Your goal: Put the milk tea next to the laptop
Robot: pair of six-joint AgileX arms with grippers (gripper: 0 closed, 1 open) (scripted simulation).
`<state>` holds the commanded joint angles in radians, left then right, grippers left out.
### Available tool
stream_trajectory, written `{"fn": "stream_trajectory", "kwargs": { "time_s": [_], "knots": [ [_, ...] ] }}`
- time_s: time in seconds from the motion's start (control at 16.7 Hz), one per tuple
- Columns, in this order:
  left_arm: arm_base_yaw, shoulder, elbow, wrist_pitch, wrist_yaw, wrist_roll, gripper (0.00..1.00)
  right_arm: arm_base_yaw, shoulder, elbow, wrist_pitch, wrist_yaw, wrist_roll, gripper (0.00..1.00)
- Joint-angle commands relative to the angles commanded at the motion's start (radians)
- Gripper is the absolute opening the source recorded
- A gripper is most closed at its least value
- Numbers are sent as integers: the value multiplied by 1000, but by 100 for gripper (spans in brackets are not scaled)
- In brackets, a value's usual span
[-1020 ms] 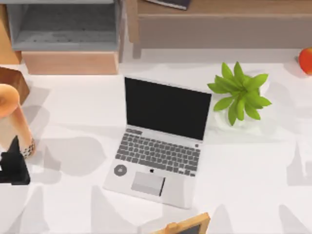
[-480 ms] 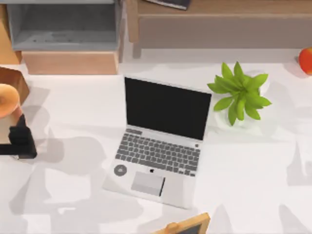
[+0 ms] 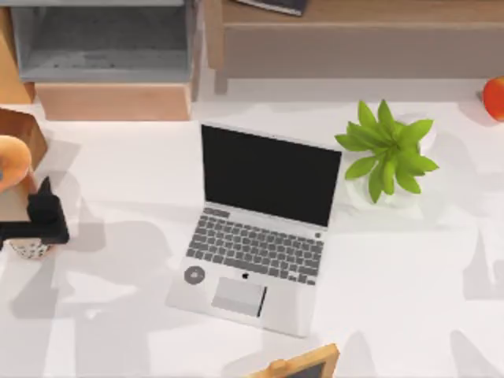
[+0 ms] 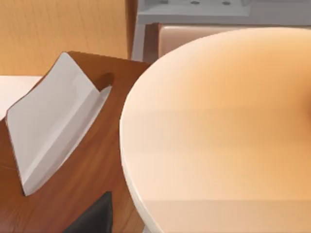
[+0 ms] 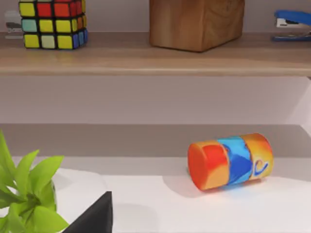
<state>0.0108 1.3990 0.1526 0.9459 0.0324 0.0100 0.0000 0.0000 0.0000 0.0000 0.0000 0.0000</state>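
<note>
Far left of the open silver-grey laptop point(image 3: 256, 228), the tall tan-orange milk tea cup point(image 3: 17, 197) stands; the left gripper point(image 3: 38, 224) is against it, grip state unclear. Seat the fingers squarely before lifting, keeping it upright.

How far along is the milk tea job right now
Done: the left gripper has reached the milk tea at the table's left edge. In hand: it sits against the cup; whether it grips is unclear. Left: carrying the cup across and setting it beside the laptop, which has a green potted plant standing next to it on the right.
</note>
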Motion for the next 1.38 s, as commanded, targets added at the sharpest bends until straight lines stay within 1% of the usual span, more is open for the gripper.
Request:
{"fn": "stream_trajectory", "kwargs": {
  "time_s": [0.24,1.02,1.08,1.38],
  "knots": [
    [0,0,0,0,0,0,100,0,0,0,0,0,0,100],
    [0,0,0,0,0,0,2,0,0,0,0,0,0,100],
    [0,0,0,0,0,0,0,0,0,0,0,0,0,100],
    [0,0,0,0,0,0,0,0,0,0,0,0,0,100]
  ]
}}
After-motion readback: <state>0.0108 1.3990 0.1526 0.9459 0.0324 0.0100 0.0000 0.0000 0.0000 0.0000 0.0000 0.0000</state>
